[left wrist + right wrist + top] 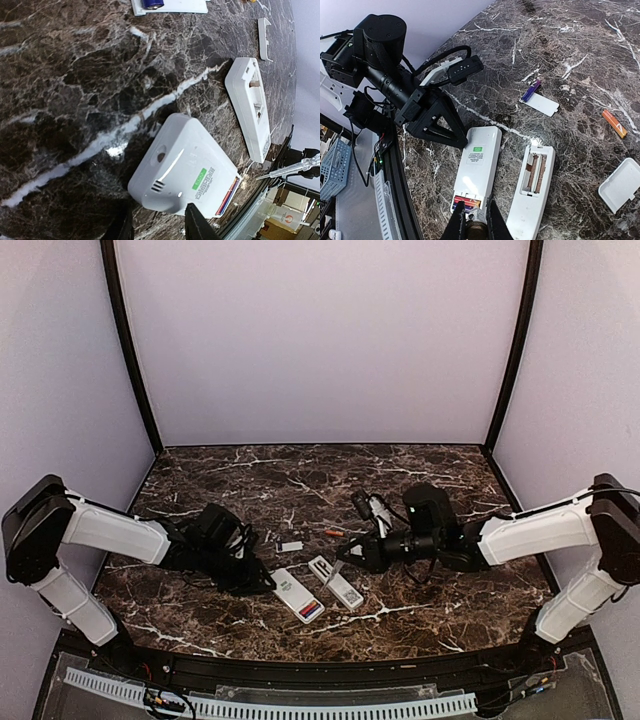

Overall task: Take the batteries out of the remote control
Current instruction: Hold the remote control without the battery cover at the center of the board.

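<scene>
The loaded remote point(298, 597) is lying back-up close to the near edge of the marble worktop point(300, 475), about midway along it. The batteries point(465, 202), red and blue, are sitting in the open bay at its end toward that near edge. The left gripper point(258, 582) is reaching in from the left edge, its jaws standing apart both on the left side of the remote's opposite end. Whether the fingers point(200, 225) are touching the casing I cannot tell. The right gripper point(474, 220) is coming in from the right edge with its jaws clamped on a slender pointed tool point(292, 169), and it is hanging just over the battery end. The tool's tip is hiding behind the fingers in the right wrist view, so contact cannot be told. A second remote point(337, 583) is lying just beside the first on its right-edge side, not touching it, with its bay facing up and open. An orange battery point(334, 533) is lying loose farther in, toward the middle of the worktop. A purple battery point(531, 91) is resting against a white cover plate point(542, 104) nearby. A second cover plate point(621, 185) is lying apart from both remotes, toward the right edge. Everything is clustering in the near-centre strip between the two arms, leaving narrow gaps there. Open marble is stretching from the orange battery to the far edge and both far corners.
</scene>
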